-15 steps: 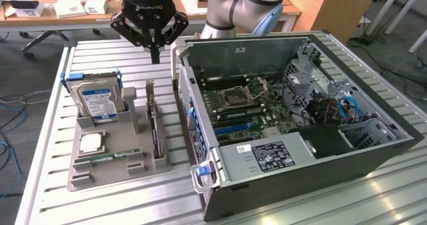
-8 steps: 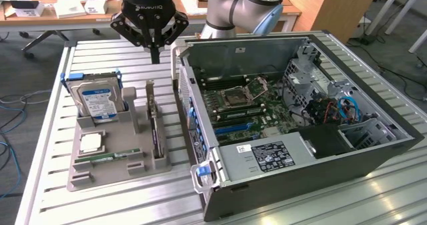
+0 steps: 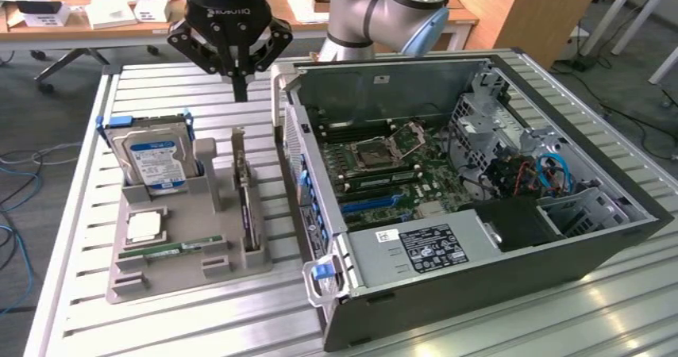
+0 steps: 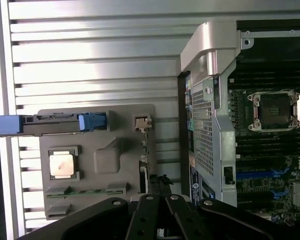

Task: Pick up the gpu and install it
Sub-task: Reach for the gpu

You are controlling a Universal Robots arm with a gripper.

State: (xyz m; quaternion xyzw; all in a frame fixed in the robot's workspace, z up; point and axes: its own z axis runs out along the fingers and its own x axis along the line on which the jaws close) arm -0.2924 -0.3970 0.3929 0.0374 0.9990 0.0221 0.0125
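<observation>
Robotics lab: a robot arm (image 3: pixel 371 12) stands at a slatted aluminium counter (image 3: pixel 159 317) bearing an open PC case (image 3: pixel 509 278) and a parts tray (image 3: pixel 202 238). Behind are a cluttered wooden desk (image 3: pixel 159 25) and loose floor cables (image 3: pixel 16 163).

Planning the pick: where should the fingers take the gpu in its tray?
Likely best: pinch the gpu across its top edge, coming straight down. It stands on edge, slotted in the tray, thin, with only its upper part clear of the walls.
</observation>
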